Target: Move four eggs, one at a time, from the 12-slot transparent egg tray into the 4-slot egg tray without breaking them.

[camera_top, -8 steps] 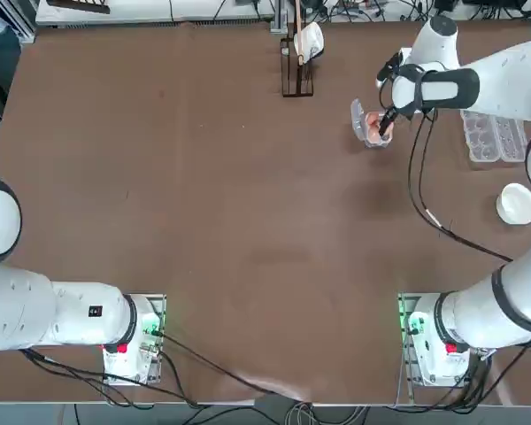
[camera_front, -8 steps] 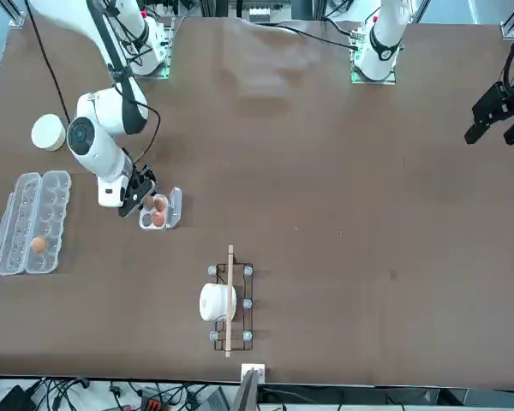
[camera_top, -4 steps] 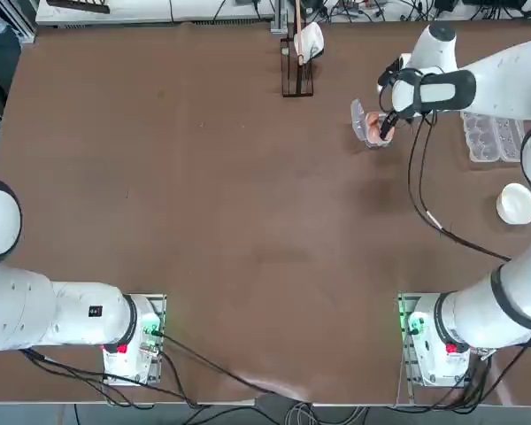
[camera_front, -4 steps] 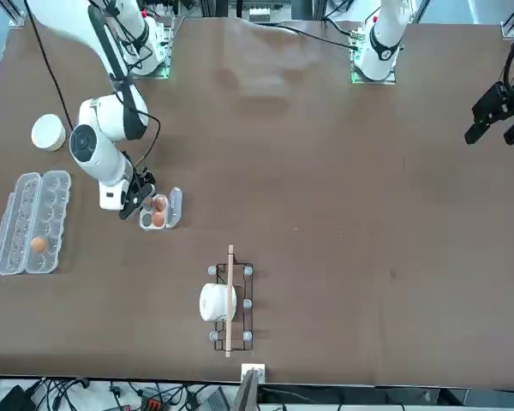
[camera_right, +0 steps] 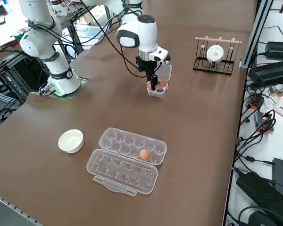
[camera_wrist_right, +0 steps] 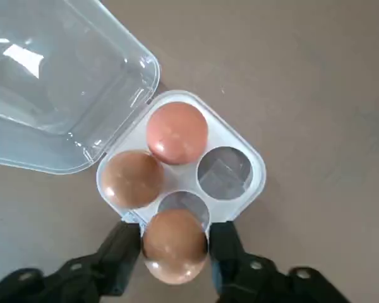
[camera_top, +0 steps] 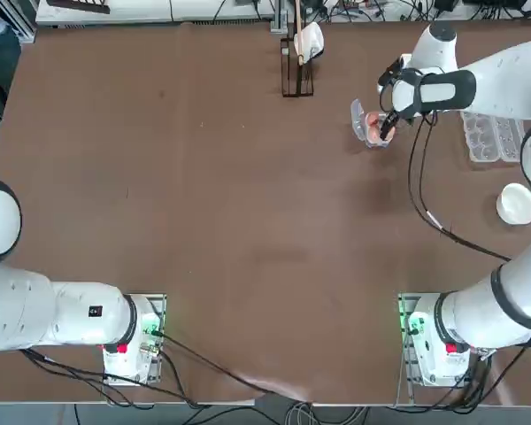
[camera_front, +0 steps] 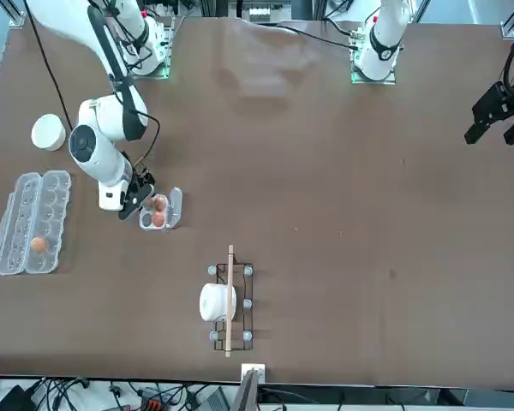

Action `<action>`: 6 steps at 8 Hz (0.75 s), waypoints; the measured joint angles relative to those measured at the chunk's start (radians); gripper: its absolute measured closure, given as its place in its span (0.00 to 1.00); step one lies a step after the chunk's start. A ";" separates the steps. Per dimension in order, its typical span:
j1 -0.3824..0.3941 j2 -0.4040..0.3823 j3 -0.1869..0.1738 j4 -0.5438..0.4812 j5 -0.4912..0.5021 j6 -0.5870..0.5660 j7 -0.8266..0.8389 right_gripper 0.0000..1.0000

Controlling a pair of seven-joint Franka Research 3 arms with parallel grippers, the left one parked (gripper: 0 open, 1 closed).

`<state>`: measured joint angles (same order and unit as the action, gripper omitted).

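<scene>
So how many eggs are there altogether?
4: two eggs sit in cups of the little tray, one egg is between the fingers of the right gripper by that tray, and one egg is in the long clear tray.

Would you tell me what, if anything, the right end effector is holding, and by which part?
The right end effector holds an orange-brown egg by its opposite sides, around its middle, between the two fingers.

In the front view, the right arm's wrist (camera_front: 90, 144) sits slightly lower than a second ago.
</scene>
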<state>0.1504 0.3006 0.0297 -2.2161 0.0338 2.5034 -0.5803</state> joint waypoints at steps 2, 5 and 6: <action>0.000 0.001 0.000 0.000 0.000 0.000 0.000 0.00; -0.007 -0.013 -0.016 0.012 -0.001 -0.005 -0.009 0.00; -0.028 -0.029 -0.032 0.029 -0.002 -0.027 -0.045 0.00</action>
<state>0.1224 0.2715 -0.0020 -2.1872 0.0319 2.4762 -0.6249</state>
